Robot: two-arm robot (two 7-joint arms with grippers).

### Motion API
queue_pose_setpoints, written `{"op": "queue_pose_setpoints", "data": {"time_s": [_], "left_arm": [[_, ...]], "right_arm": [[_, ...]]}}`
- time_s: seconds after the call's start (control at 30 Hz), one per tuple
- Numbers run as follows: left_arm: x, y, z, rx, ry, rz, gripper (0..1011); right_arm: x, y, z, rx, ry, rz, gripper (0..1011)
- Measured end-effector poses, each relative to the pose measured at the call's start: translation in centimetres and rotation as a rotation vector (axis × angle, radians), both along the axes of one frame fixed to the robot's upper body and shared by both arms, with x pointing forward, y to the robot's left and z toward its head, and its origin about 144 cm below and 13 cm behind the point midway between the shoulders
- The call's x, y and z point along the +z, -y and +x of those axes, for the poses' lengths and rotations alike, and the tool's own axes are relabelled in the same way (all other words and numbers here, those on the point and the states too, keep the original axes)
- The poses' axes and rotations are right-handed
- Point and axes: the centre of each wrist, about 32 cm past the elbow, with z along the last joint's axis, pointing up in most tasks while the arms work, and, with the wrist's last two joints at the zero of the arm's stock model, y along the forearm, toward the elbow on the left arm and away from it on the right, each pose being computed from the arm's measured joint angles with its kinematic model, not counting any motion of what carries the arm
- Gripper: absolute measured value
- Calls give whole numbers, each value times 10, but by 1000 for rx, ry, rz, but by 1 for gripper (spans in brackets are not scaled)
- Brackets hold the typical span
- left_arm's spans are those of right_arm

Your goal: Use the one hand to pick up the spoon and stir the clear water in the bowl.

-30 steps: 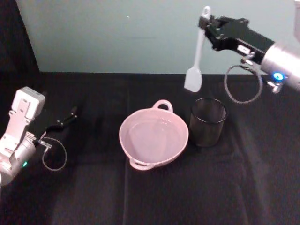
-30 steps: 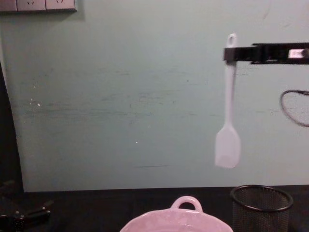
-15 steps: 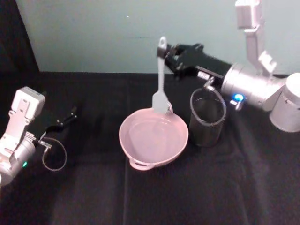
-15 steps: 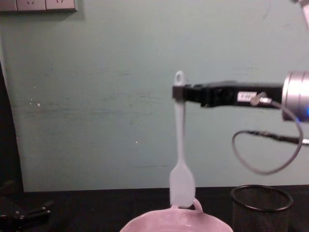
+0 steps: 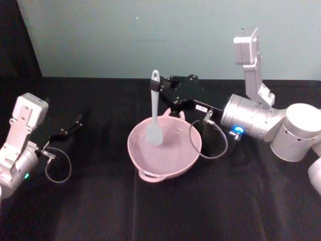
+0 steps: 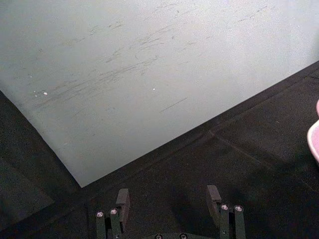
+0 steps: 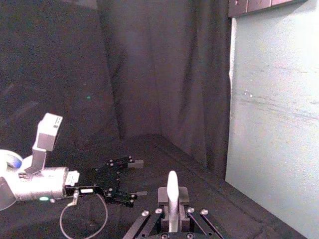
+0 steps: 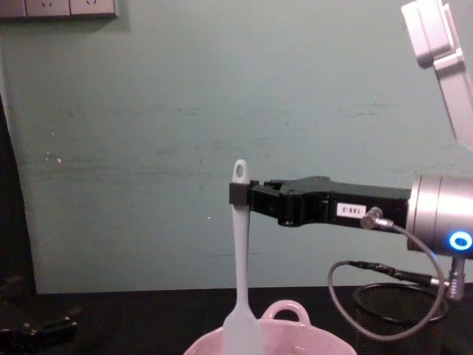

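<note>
Right gripper point(image 5: 159, 93): my working tool, reaching in from the right, level, above the far side of the bowl. It is clenched on the spoon, fingers pinching the handle just below the hole end.
Spoon point(image 8: 241, 251): it hangs upright from my grip, handle end up and flat head down. In the head view the head lies inside the bowl's outline, left of centre. In the chest view the head drops past the rim line.
Bowl point(image 5: 134, 153): pale pink, standing on the black cloth in the middle of the table, one loop handle toward me and one on the far rim under my right fingers.
Water point(image 5: 175, 144): a faint glint against the pink. I cannot tell whether the spoon's head touches it.
Mesh cup point(image 8: 403, 312): black, just beside the bowl on its right, below my right wrist and its cable loop.
Left gripper point(image 6: 169, 197): parked low over the cloth, well to the left of the bowl. Its fingers are spread with nothing between them.
Backdrop: pale green wall behind the table.
</note>
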Motion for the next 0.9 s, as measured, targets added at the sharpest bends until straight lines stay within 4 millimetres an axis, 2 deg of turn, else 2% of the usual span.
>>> {"op": "queue_pose_setpoints", "data": {"time_s": [0.4,0.7,0.9], "left_arm": [[0,0,0,0,0,0,1011],[0,0,0,0,0,0,1011],[0,0,0,0,0,0,1011]], "right_arm": [[-22,-9,12,-50,12,3,114],[-24,-8,12,-161,75,-43,114],[-21,1,6,-181,90,-64,114]]}}
